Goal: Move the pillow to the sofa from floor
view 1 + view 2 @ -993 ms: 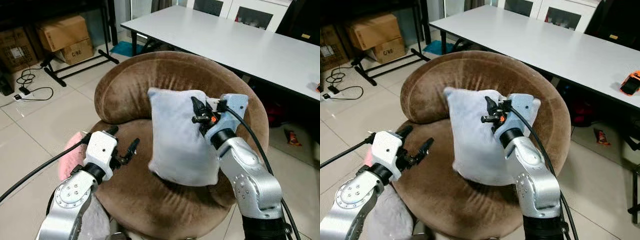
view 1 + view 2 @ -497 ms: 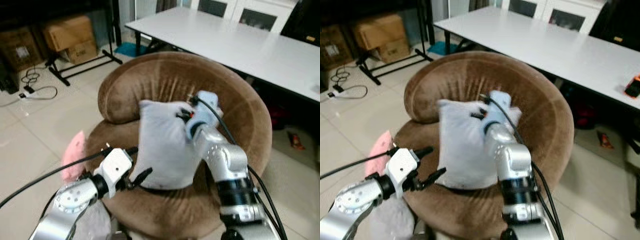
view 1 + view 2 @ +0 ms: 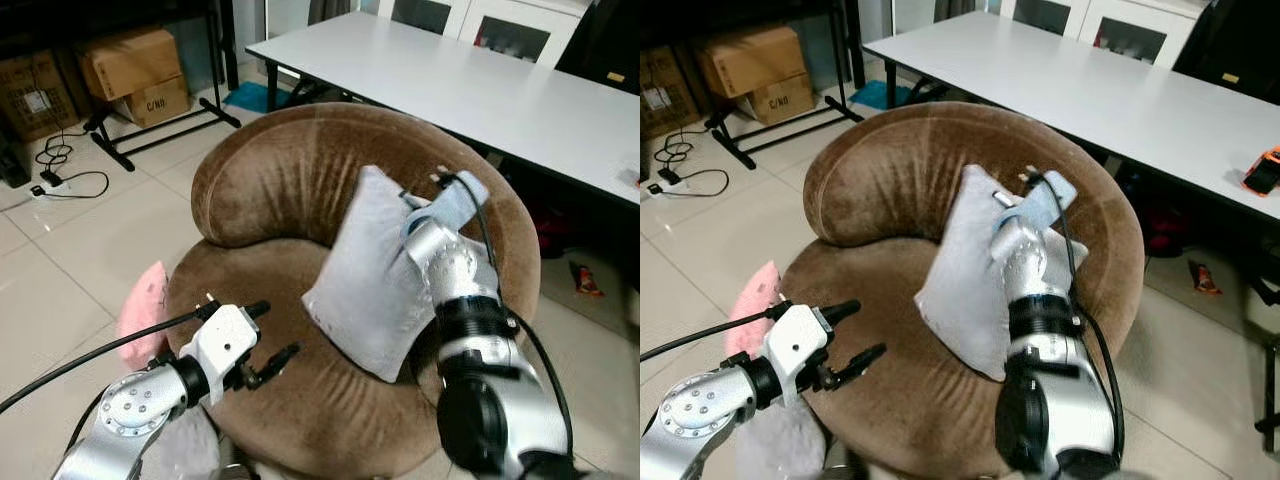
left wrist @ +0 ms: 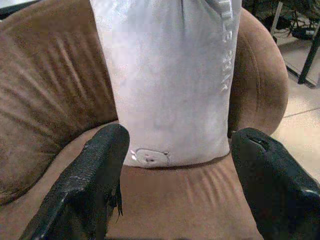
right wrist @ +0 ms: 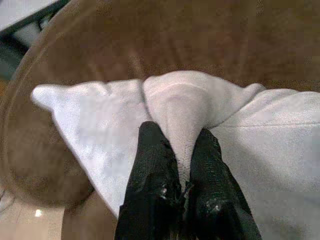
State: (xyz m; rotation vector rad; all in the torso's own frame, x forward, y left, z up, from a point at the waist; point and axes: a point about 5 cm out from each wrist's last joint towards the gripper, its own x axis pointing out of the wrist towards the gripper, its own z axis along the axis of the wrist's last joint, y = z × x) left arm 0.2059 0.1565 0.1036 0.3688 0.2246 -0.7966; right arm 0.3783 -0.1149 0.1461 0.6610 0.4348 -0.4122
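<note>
A pale grey pillow stands tilted on the seat of the round brown sofa, its lower corner on the cushion and its top leaning toward the backrest. My right gripper is shut on a bunched fold at the pillow's upper edge, and its silver wrist rises in front of the pillow. My left gripper is open, low over the front of the seat and apart from the pillow. In the left wrist view the pillow stands upright between the two spread fingers.
A pink cushion lies on the tiled floor left of the sofa. A long white table runs behind it, with an orange object on it. Cardboard boxes, a black stand and cables are at the far left.
The right gripper has swung the pillow right and back, so it now leans edge-on toward the backrest. The left gripper has stayed open low at the seat's front.
</note>
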